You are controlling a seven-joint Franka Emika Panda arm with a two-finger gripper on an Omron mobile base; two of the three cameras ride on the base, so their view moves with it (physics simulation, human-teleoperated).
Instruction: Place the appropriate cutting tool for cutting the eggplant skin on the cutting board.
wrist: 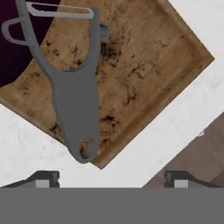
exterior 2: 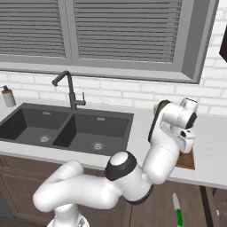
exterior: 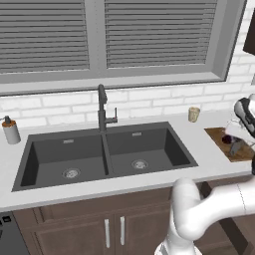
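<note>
The grey peeler (wrist: 72, 87) is lying on the cutting board (wrist: 144, 65), its blade end reaching the eggplant (wrist: 13, 48), on the white tabletop (wrist: 183, 118). The hand (wrist: 111, 179) is hovering above, fingers spread wide, gripping nothing.

matt grey peeler (wrist: 74, 94), grainy wooden cutting board (wrist: 144, 74)

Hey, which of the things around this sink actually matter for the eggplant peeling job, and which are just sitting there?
Part of the job:
peeler, lying on the board
cutting board
eggplant, on the board
end effector, open above the peeler

Just lying about:
soap bottle
cup
faucet
sink
knife in the open drawer
</note>
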